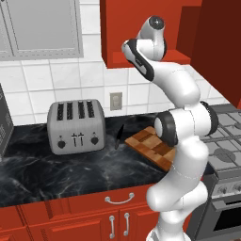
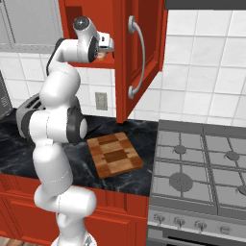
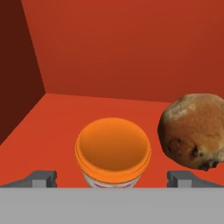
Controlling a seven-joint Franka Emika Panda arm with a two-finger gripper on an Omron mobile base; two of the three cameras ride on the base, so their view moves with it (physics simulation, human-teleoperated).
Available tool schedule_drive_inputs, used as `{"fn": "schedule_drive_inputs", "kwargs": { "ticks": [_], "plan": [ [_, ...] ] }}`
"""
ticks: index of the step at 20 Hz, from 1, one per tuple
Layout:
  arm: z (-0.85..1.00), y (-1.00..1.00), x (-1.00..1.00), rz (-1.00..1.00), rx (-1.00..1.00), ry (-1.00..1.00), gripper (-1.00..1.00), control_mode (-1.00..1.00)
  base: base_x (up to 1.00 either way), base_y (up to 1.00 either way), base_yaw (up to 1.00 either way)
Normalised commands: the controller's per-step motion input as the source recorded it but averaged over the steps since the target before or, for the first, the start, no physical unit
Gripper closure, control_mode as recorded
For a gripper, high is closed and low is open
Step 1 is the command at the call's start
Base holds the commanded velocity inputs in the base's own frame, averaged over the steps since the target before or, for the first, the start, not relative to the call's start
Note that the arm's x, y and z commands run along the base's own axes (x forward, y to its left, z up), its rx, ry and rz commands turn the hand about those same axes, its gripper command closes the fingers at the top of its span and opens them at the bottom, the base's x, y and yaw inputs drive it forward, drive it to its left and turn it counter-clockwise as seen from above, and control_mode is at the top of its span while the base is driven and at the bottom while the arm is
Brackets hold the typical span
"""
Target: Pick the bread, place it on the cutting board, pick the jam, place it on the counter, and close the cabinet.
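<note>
**Reaching into the open red cabinet, fingers apart around the jam**

Arm is raised, hand inside the cabinet (image 2: 91, 29) at shelf height. The gripper (image 3: 112, 181) points along the shelf toward the back wall. Its fingers (image 3: 41, 178) stand wide apart, one tip on each side of the jam (image 3: 113, 151); neither tip visibly touches the jar.

Jam: orange jar upright on the cabinet floor, long axis vertical, lid facing up, centred between the two tips and just ahead of them. Paler label shows under the lid rim.

Bread (image 3: 194, 130): round brown loaf, darker spots on its surface, no clear long axis. In the hand view it sits just right of the jam, slightly further back, with a narrow gap between the two. It lies close above the right finger tip.

Room: bare shelf floor behind the jam up to the back wall. Left of the jam the floor runs open to the dark side wall. The right side is crowded by the bread.

Cabinet door (image 2: 139, 57) is swung open, silver handle facing out.

Below, the cutting board (image 2: 114, 154) lies flat on the tabletop (image 1: 70, 174), its top bare, angled to the front edge, beside the stove (image 2: 202, 168). Toaster (image 1: 75, 126) stands well left of the board, near the wall.
</note>
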Motion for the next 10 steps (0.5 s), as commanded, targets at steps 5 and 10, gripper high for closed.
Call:
{"fn": "schedule_drive_inputs", "kwargs": {
  "ticks": [5, 10],
  "plan": [
    [-0.06, 0.0, 0.09, 0.0, 0.0, 0.01, -1.0, -1.0, 0.0, 0.0, 0.0],
    [-0.07, 0.0, 0.11, 0.0, 0.0, 0.0, -1.0, -1.0, 0.0, 0.0, 0.0]
  ]
}}
